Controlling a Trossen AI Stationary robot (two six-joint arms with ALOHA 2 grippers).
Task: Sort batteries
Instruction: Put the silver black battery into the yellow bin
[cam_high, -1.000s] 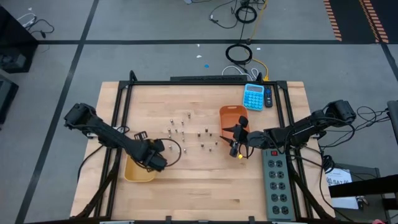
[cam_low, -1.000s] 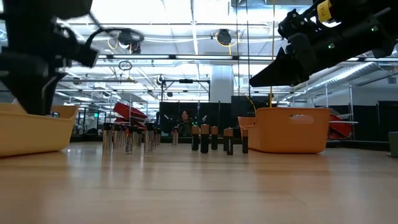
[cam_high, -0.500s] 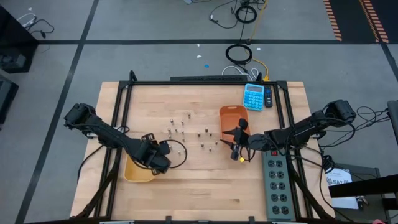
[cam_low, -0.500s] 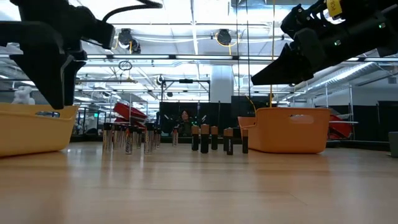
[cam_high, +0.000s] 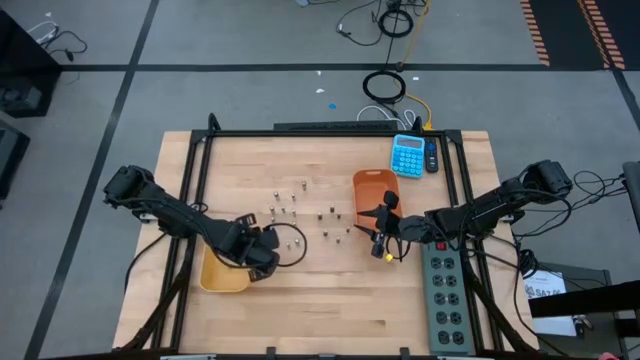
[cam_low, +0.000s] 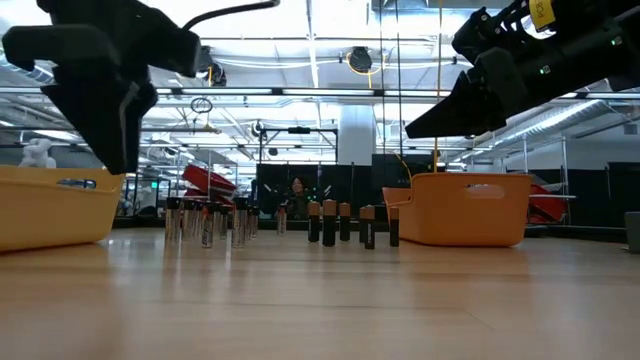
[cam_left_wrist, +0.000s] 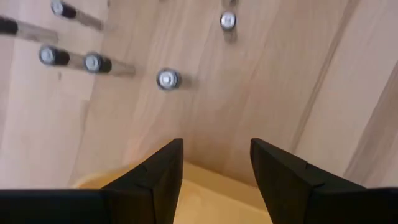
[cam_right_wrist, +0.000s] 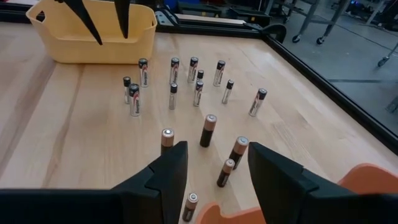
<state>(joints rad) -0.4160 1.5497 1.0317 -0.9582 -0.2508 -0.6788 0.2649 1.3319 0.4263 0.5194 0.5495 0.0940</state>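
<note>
Early in the sorting, by the look of it. Left gripper (cam_left_wrist: 214, 180) hanging over the yellow bin's (cam_high: 222, 279) rim, fingers about half open, nothing between them. Right gripper (cam_right_wrist: 211, 180) above the orange bin (cam_high: 373, 189), fingers parted, also empty. Ahead of both, between them, most batteries (cam_right_wrist: 186, 84) standing upright on the table (cam_high: 330, 310), unsorted. Inside the bins: cannot tell.

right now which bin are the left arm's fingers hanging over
The yellow bin at the table's left front. The left arm's open fingers hang over its rim, holding nothing. The orange bin sits across the table under the right gripper.
</note>
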